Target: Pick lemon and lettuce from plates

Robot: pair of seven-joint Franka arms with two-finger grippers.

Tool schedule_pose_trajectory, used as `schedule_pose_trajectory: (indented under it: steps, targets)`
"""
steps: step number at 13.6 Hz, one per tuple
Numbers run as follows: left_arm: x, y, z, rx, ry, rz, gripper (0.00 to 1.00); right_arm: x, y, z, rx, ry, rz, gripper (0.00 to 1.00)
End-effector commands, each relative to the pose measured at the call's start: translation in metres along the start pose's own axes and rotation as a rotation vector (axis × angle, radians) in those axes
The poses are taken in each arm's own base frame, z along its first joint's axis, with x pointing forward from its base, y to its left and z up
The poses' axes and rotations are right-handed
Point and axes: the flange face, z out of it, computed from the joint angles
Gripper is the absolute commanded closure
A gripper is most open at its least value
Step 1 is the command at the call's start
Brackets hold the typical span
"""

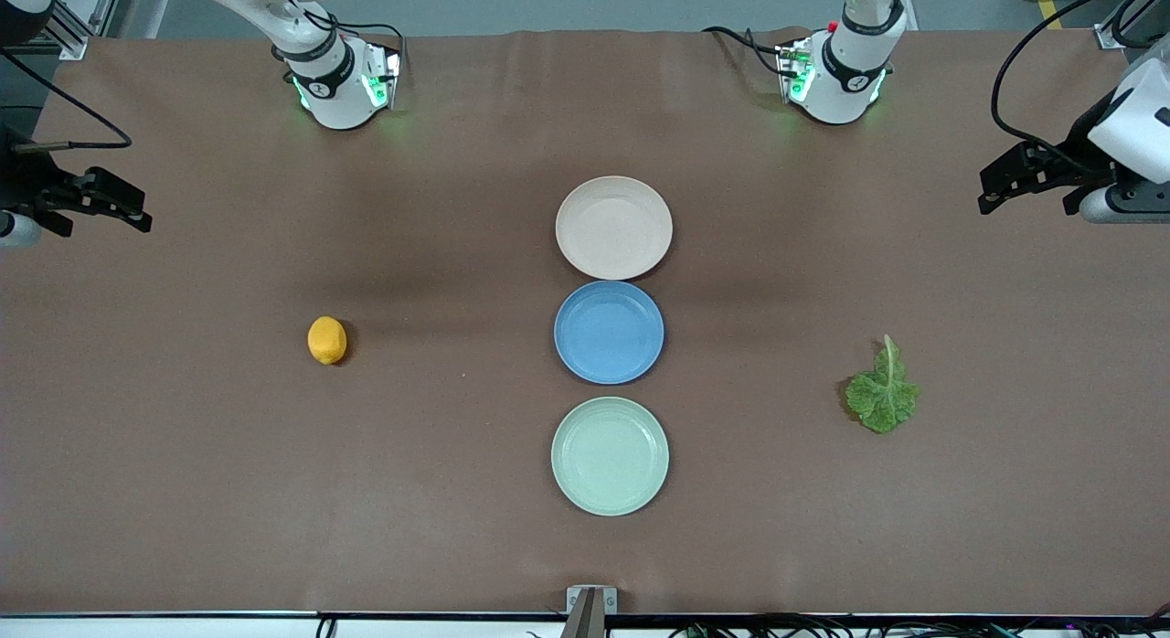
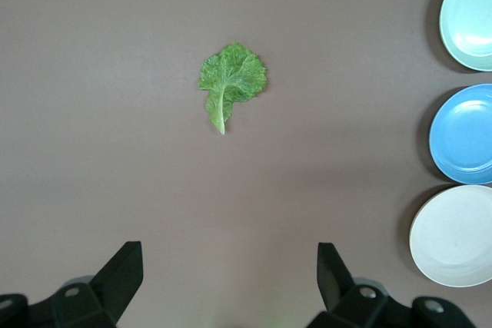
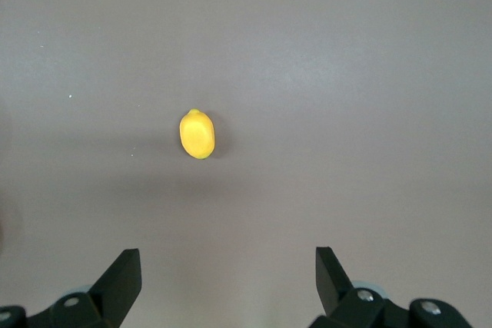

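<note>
The lemon (image 1: 327, 340) and lettuce (image 1: 882, 391) lay on the bare table (image 1: 183, 483), off the plates (image 1: 613, 228). Both the left gripper (image 1: 992, 192) and the right gripper (image 1: 137, 213) hung released. No writing was readable.

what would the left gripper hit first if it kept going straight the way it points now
Probably just the bare table. In the left wrist view the left gripper, jaws open, looks down at the tabletop, with the lettuce lying ahead of its line and nothing in between. Depth is hard to judge.

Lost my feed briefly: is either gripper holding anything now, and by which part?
Nothing is held. The left gripper and right gripper are both open, while the lettuce and lemon lie on the table.
</note>
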Motion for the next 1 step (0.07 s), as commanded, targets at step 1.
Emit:
schedule_pose_trajectory:
  steps: [1]
  targets:
    - [0.0008,0.0005,-0.0071,0.012,0.016,0.009,0.00,-0.0049,-0.0078,0.0002,0.012,0.021,-0.015,0.00]
